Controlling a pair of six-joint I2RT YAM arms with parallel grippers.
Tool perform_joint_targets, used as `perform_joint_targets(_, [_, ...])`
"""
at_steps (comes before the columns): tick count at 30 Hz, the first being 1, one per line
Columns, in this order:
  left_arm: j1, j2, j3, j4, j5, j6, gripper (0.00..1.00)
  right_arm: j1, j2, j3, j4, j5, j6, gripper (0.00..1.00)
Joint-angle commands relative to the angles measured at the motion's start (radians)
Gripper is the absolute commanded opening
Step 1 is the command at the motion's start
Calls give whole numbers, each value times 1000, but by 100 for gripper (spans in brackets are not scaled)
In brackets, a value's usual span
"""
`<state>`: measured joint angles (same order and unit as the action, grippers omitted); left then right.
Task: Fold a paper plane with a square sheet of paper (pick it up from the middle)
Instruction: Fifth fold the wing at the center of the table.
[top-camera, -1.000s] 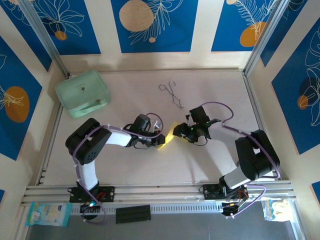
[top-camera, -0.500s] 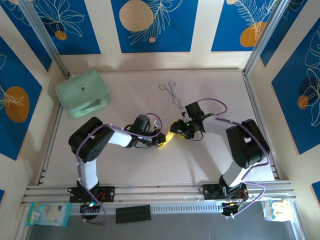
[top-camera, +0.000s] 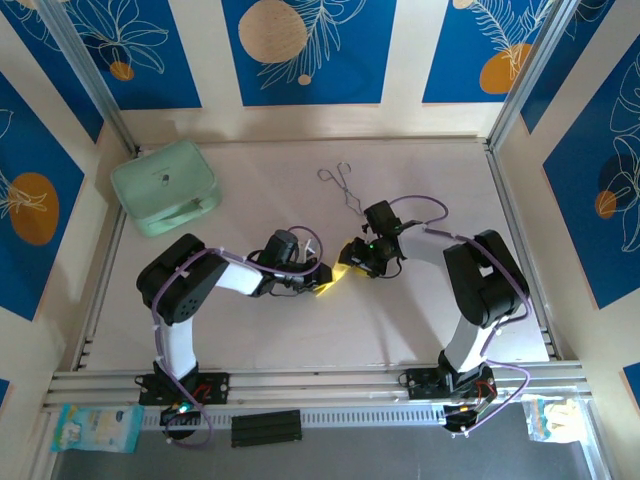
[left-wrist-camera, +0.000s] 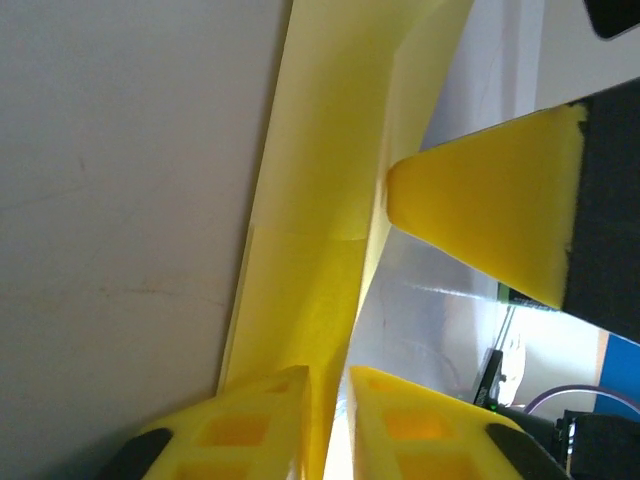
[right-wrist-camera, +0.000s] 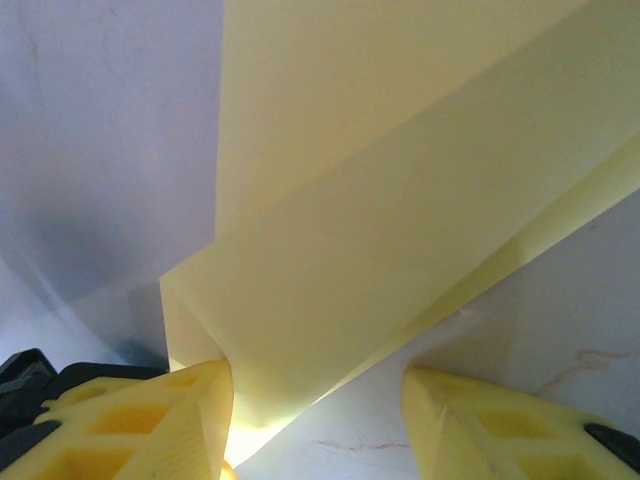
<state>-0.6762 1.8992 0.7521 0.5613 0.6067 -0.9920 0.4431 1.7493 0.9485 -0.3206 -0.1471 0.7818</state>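
The right claw (right-wrist-camera: 320, 400) has slid in, open around the folded yellow paper (right-wrist-camera: 400, 200) at the middle of the table (top-camera: 400, 320), so it looks ready to help fold; I cannot tell if the left claw (left-wrist-camera: 330, 410) pinches it.

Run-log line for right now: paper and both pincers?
paper: folded yellow wedge | left pincer: narrowly straddling its edge, grip unclear | right pincer: open around it

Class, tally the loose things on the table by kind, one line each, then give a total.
Folded yellow paper: 1
Mint-green case: 1
Metal tongs: 1
Total: 3
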Motion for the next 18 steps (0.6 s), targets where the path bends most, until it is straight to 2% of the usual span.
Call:
perform_joint_targets(1, [11,-24,-28,2,-6,11,22,23,82,14,-58,82,25,51])
perform_joint_targets(10, [11,-91,-56,-43,-48,57,32,36,118,48,-101,113,40,52])
perform_joint_targets(18, [11,-113,-67,-28,-54,74,33,39,129,59,-111,108,32,52])
